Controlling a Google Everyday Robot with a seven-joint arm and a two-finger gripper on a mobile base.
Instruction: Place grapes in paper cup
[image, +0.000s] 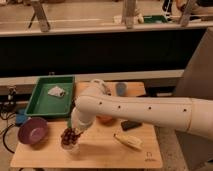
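Observation:
A bunch of dark red grapes sits at the top of a pale paper cup on the wooden table, front left. My gripper is at the end of the white arm, right over the grapes and the cup, touching or almost touching the bunch. The arm hides most of the gripper.
A purple bowl stands left of the cup. A green tray with a crumpled white item is at the back left. A banana, a black block, an orange fruit and a grey-blue object lie to the right.

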